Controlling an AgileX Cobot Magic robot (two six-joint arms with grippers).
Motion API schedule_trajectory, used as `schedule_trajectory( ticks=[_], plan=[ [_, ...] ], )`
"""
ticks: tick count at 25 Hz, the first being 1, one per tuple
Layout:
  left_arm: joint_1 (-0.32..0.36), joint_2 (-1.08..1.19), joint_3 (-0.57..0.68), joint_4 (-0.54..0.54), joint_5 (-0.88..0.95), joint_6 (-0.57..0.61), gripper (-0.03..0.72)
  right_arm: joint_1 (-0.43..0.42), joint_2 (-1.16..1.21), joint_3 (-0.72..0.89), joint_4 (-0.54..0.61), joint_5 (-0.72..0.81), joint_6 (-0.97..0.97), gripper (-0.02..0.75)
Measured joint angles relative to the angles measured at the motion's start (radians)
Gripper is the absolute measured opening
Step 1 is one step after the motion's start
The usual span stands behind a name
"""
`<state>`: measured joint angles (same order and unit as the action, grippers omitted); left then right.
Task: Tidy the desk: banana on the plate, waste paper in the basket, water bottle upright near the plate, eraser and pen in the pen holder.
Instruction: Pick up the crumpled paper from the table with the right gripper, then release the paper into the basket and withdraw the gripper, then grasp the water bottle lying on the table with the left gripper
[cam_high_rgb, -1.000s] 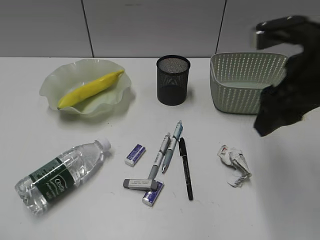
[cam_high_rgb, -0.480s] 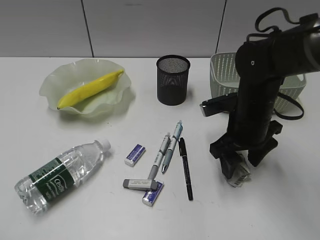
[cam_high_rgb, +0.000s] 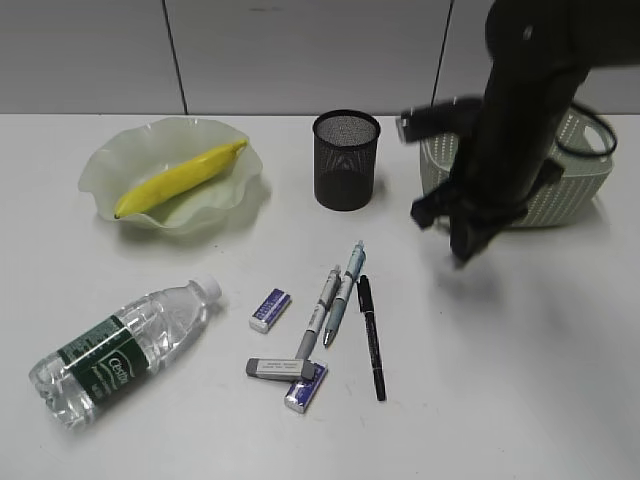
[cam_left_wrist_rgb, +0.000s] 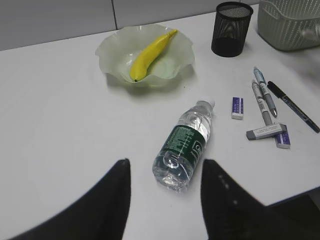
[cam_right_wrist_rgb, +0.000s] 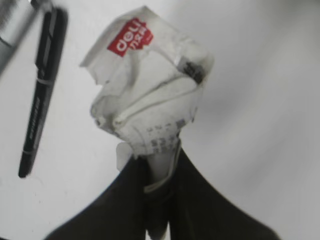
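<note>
My right gripper (cam_right_wrist_rgb: 157, 162) is shut on the crumpled waste paper (cam_right_wrist_rgb: 147, 100) and holds it above the table; in the exterior view the arm (cam_high_rgb: 505, 130) hangs in front of the green basket (cam_high_rgb: 580, 165). The banana (cam_high_rgb: 180, 177) lies on the pale green plate (cam_high_rgb: 105, 165). The water bottle (cam_high_rgb: 120, 350) lies on its side at front left; it also shows in the left wrist view (cam_left_wrist_rgb: 185, 145) just ahead of my open, empty left gripper (cam_left_wrist_rgb: 165, 172). Pens (cam_high_rgb: 340, 295), a black pen (cam_high_rgb: 371, 338) and erasers (cam_high_rgb: 270, 309) lie before the black mesh pen holder (cam_high_rgb: 346, 160).
A grey eraser (cam_high_rgb: 272, 368) and a purple-wrapped eraser (cam_high_rgb: 305, 387) lie at the front centre. The table's front edge shows at the lower right of the left wrist view (cam_left_wrist_rgb: 300, 192). A wall runs along the back.
My right gripper has closed on the waste paper, lifted it off the table and moved it up toward the basket. The spot at front right where it lay is bare.
</note>
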<state>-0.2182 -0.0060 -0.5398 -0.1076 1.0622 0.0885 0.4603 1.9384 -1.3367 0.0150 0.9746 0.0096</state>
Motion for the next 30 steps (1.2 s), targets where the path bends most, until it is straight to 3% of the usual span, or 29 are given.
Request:
schedule_trajectory(
  ticks=[6,11,13,15,18,19,21,26,30],
  plan=[
    [0.000,0.000,0.000,0.000,0.000,0.000,0.345,-0.053,-0.138,-0.192,-0.258,-0.093,0.144,0.078],
    [0.000,0.000,0.000,0.000,0.000,0.000,0.345,-0.189,-0.042,-0.268,-0.214,-0.161,0.160,0.078],
    [0.000,0.000,0.000,0.000,0.000,0.000,0.345,-0.223,0.029,-0.282,-0.167,-0.156,0.141,0.115],
    [0.000,0.000,0.000,0.000,0.000,0.000,0.345,-0.231,0.085,-0.293,-0.134,-0.145,0.132,0.262],
    [0.000,0.000,0.000,0.000,0.000,0.000,0.345,-0.232,0.112,-0.336,-0.114,-0.086,0.126,0.548],
    [0.000,0.000,0.000,0.000,0.000,0.000,0.345,-0.232,0.107,-0.354,-0.111,-0.052,0.125,0.592],
    [0.000,0.000,0.000,0.000,0.000,0.000,0.345,-0.232,0.084,-0.397,-0.103,0.023,0.112,0.602],
    [0.000,0.000,0.000,0.000,0.000,0.000,0.345,-0.232,-0.060,-0.421,-0.069,0.206,0.084,0.519],
    [0.000,0.000,0.000,0.000,-0.001,0.000,0.345,-0.232,-0.287,-0.283,-0.034,0.224,0.055,0.466]
  ],
)
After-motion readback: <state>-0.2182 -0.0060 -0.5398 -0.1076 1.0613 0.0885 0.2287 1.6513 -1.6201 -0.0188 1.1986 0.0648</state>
